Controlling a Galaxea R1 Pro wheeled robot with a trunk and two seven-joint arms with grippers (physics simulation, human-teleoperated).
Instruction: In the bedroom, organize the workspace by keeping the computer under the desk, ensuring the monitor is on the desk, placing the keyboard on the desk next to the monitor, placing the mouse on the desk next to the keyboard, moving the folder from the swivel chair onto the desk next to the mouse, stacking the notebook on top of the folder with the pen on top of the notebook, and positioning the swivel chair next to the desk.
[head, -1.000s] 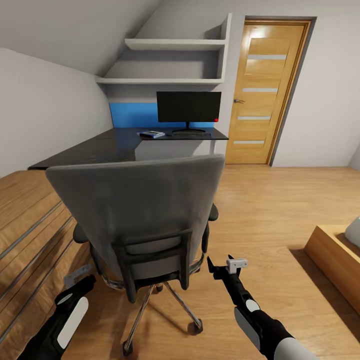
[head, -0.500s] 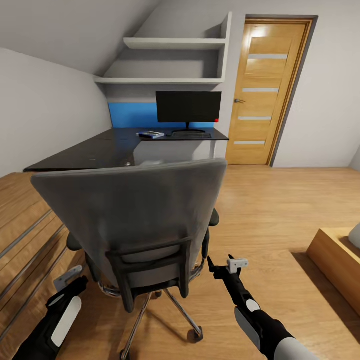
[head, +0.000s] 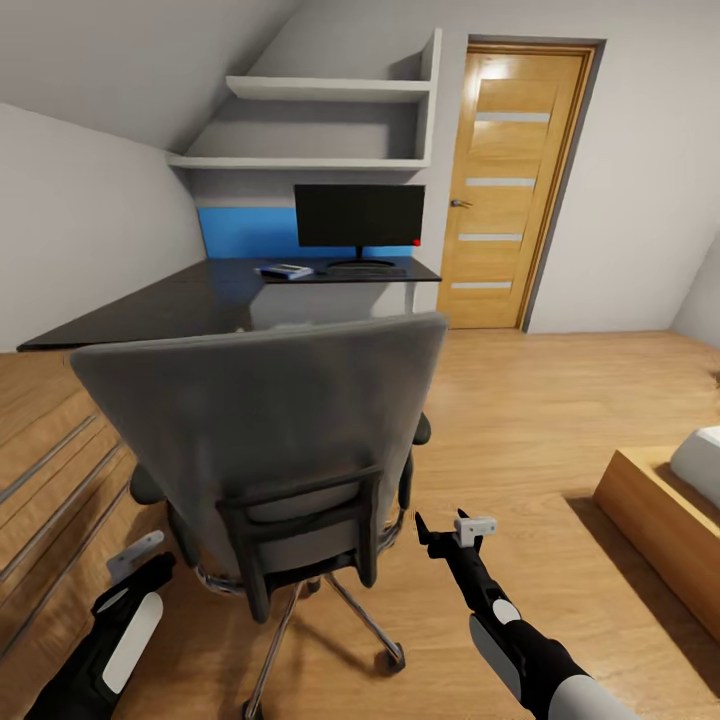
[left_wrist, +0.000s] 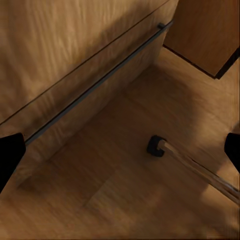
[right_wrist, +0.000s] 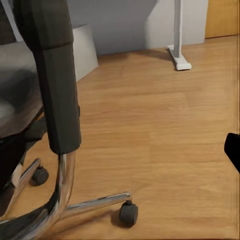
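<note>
The swivel chair stands in front of me with its grey back toward me, apart from the black-topped desk behind it. On the desk's far end stands the monitor, with the keyboard at its foot. Left of the keyboard lies the blue folder with something dark on top. My left gripper is open low at the chair's left, fingertips wide apart over a chair castor. My right gripper is open at the chair's right, beside its armrest post.
A wooden dresser with long bar handles runs along my left. A bed frame sits at the right. A wooden door stands beyond the desk, wall shelves above. A light grey box and white desk leg lie past the chair.
The head view has turned a little to the right. The chair's back has swung slightly and my left gripper has moved slightly further left. The right arm has not moved.
</note>
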